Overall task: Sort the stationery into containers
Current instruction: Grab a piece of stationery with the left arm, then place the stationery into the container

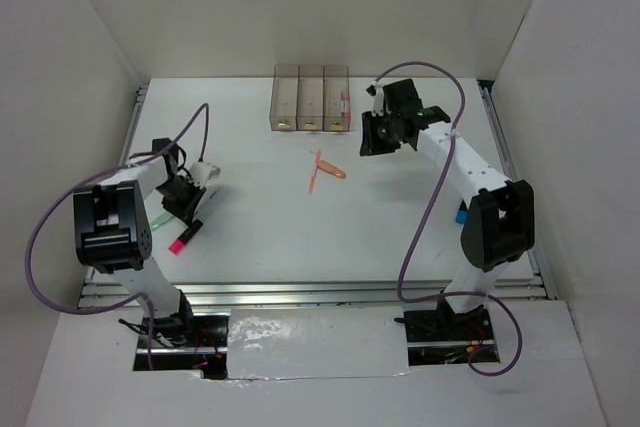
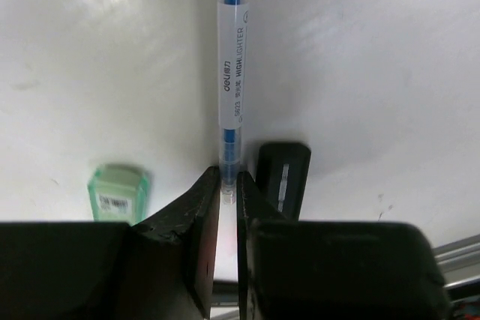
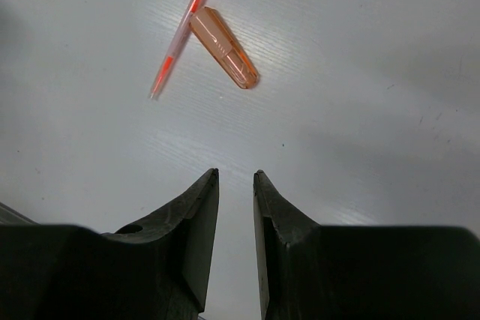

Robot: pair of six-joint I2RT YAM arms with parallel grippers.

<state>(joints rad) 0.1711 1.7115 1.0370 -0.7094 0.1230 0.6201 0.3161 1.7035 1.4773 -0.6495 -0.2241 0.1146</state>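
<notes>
Closest in the left wrist view, the left fingers [image 2: 220,185] are pressed together on the end of a blue pen [image 2: 232,58], which points away toward 12 o'clock over the tabletop [image 2: 375,50]. A green pen [image 2: 118,191] lies at their 9 o'clock, and a black marker [image 2: 283,174] is just beside them at 3 o'clock. From above, a pink highlighter [image 1: 184,238] lies at 6 o'clock of that hand. The right fingers [image 3: 217,185] stand slightly apart, holding nothing. Two orange pens [image 3: 223,48] lie touching at their 11 o'clock, near the tabletop's middle. The bins [image 1: 310,97] sit at the tabletop's 12 o'clock edge. The right-hand bin seems to hold something pinkish.
</notes>
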